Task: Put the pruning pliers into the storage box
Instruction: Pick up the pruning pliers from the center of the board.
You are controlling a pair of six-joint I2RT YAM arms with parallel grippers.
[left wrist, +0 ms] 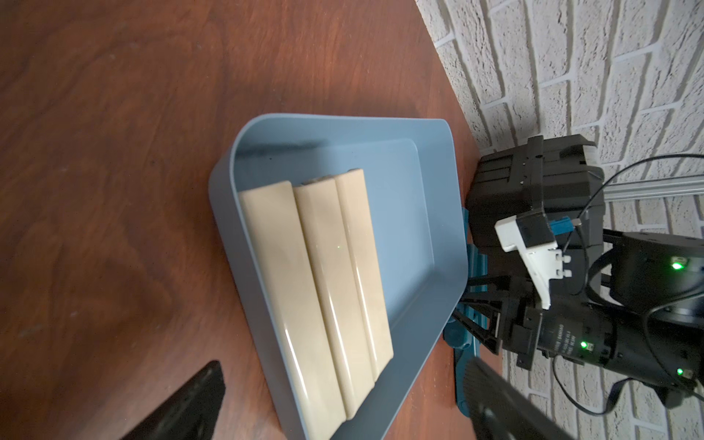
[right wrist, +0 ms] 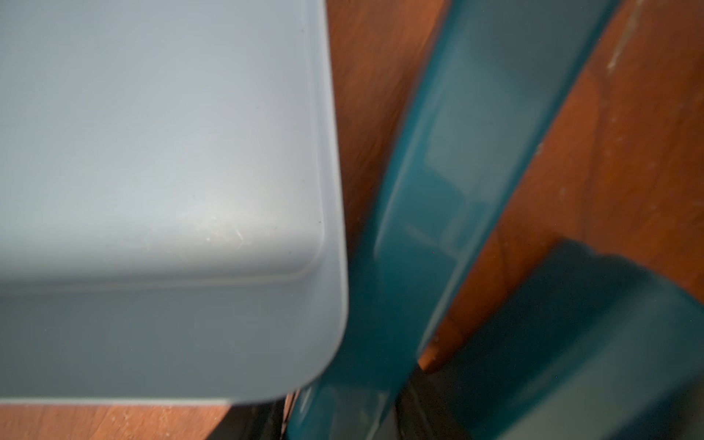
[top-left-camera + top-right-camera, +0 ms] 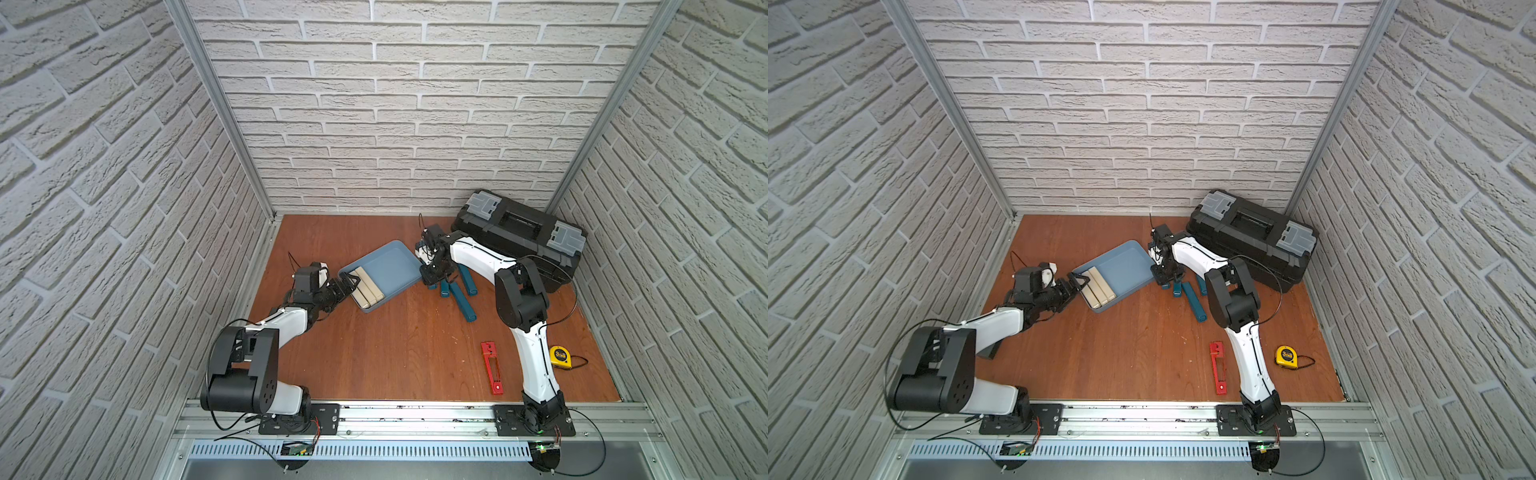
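Blue storage box [image 3: 399, 259] is holding three cream bars [image 3: 368, 289]; red pruning pliers [image 3: 491, 368] are lying outside it
Bars are lying at the end nearest the left gripper [image 3: 352, 284], whose jaws are standing wide at that rim. The right gripper [image 3: 432, 281] is pointing down over teal bars [image 3: 464, 301] beside the box; its grip cannot be told. Pliers are resting on the wooden tabletop [image 3: 395, 353] near the front edge, well apart from the box. A closed black toolbox [image 3: 519, 237] is sitting by the brick wall [image 3: 395, 124]
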